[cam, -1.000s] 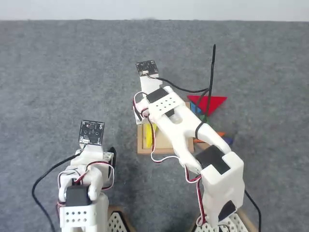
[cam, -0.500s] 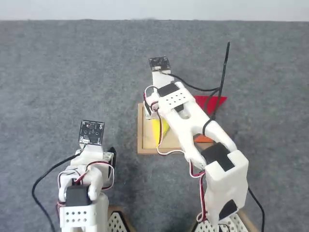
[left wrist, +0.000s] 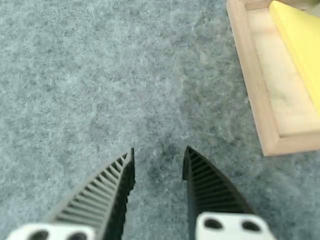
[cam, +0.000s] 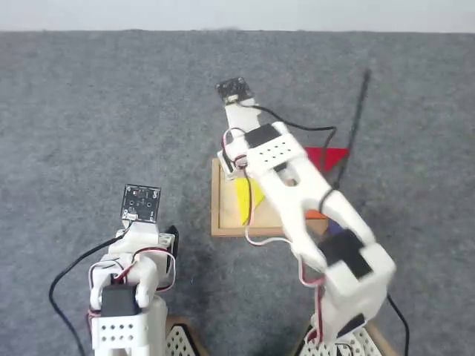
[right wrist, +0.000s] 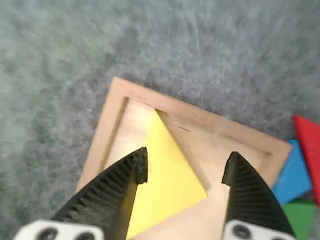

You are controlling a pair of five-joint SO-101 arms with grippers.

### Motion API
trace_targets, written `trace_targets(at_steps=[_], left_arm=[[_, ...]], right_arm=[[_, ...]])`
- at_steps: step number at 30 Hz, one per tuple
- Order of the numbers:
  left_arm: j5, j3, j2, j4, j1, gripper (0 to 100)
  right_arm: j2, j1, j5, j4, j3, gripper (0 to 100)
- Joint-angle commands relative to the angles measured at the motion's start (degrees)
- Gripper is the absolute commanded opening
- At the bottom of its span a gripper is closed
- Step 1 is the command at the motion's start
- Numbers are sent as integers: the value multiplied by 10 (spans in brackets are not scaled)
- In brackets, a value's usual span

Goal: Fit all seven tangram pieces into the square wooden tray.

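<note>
Right gripper: jaws spread wide, holding nothing, hanging over the square wooden tray with the yellow triangle beneath the gap.

Left gripper: jaws partly open, empty, low over the grey felt just outside one tray corner.

Yellow triangle lies inside the tray, toward the edge nearer the left arm. One tip looks pressed against an inner wall; you can't tell from here whether it sits fully flat.

Other pieces lie on the felt past the tray's opposite edge: a red triangle, a blue piece, a green piece, and an orange piece partly hidden under the arm.

Handling, as a judgement:
- Pieces look like thin painted wood: light, stiff, smooth-faced, likely to skid on the tray floor when nudged.
- Take hold across two side edges near the middle of the mass, not at a tip, or the piece will pivot.
- Inside the tray the walls crowd your fingers; sliding a piece may suit better than lifting it.
- On felt, expect some drag.
</note>
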Motion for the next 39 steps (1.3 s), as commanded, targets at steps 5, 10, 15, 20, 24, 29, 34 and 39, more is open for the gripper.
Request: trace_targets(at_steps=[5,10,15,20,24,29,34,39], left_arm=[[-4,-5,-16,5,1,153],[-4,-5,-16,5,1,153],[-4,-5,-16,5,1,153],[-4,-5,-16,5,1,153],[-4,-5,-16,5,1,153],[-4,-5,-16,5,1,153],[-4,-5,-16,5,1,153],[-4,-5,-16,5,1,153]], right_arm=[[-170,72,68,-102,169,132],[-131,80,77,-160,213,56],[-97,80,77,-165,212,56],[-87,74,77,-165,212,56],[-87,54,77,-161,215,56],[-87,11,74,-163,233,56],[-87,1,72,-160,235,56],[-87,-15,71,-160,235,56]])
